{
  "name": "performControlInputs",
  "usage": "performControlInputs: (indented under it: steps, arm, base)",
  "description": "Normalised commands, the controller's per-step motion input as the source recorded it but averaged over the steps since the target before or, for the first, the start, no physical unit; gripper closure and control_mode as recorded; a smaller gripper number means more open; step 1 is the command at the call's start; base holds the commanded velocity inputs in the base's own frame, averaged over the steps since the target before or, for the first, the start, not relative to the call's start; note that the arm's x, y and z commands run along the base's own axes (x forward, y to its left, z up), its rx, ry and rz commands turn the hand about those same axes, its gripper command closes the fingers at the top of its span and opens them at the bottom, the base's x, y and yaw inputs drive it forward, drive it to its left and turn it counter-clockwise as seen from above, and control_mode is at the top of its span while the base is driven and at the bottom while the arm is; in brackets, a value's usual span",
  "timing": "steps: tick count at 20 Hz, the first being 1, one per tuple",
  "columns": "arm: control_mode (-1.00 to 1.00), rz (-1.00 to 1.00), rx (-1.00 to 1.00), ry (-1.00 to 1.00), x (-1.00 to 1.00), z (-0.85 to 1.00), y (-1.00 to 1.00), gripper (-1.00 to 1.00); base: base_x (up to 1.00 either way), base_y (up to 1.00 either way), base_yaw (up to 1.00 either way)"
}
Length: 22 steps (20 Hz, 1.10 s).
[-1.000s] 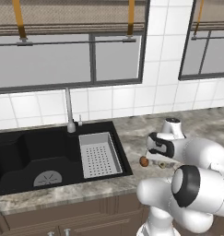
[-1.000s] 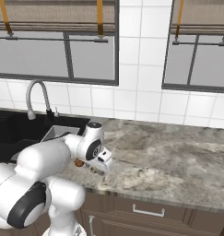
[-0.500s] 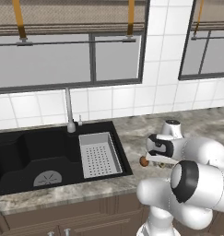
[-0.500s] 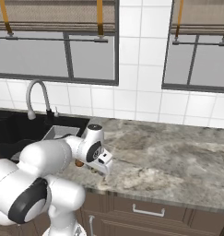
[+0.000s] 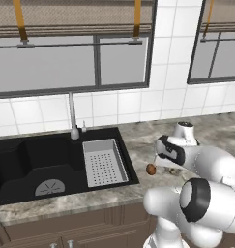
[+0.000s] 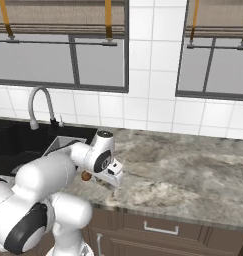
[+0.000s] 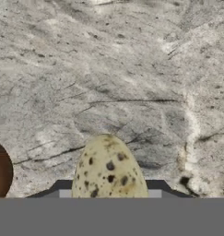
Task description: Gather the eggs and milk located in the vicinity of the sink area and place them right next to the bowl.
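**A:** So, left base view first. Where is the brown egg (image 5: 151, 168)?

**B:** It lies on the counter (image 5: 138, 138), just right of the sink (image 5: 41, 162) and near its tray insert (image 5: 103, 162). The gripper (image 5: 174, 169) is down low at the counter just beside it, on the far side from the sink. I can't tell from this angle how the jaws stand.

**A:** And the right base view?

**B:** The brown egg peeks out beside the hand, close to the counter's front edge. The hand itself hides the jaws.

**A:** Then the hand view?

**B:** That one settles it. A pale speckled egg (image 7: 109, 166) sits between the two fingertips (image 7: 56, 188), and they are clamped on its sides. The brown egg shows at the left border, loose on the stone.

**A:** What might go wrong from here?

**B:** I'd say the speckled egg could squirt out. It is smooth and tapered, so if the grip sits off its widest part, a quick lift may pop it free. A sideways swing could also nudge the brown egg, and I'd expect it to roll toward the sink or off the front edge. Either way, one egg would never reach the bowl.
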Motion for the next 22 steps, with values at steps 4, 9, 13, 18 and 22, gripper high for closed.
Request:
performControlInputs:
  steps: [4, 9, 13, 18, 22]
  arm:
    - [-1.00, 0.13, 0.11, -0.11, -0.59, 0.94, -0.01, 1.00]
    - [-1.00, 0.12, 0.04, -0.05, -0.54, 0.95, 0.02, 1.00]
    - [-1.00, 0.05, 0.00, 0.00, -0.48, 0.72, 0.21, 1.00]
    - [-1.00, 0.00, -0.03, 0.00, -0.38, 0.44, 0.28, 1.00]
    - [-1.00, 0.00, -0.06, 0.00, -0.15, 0.19, 0.09, 1.00]
  base:
    - [0.00, 0.00, 0.00]
    - [0.00, 0.00, 0.00]
    - [0.00, 0.00, 0.00]
    - [0.00, 0.00, 0.00]
    - [0.00, 0.00, 0.00]
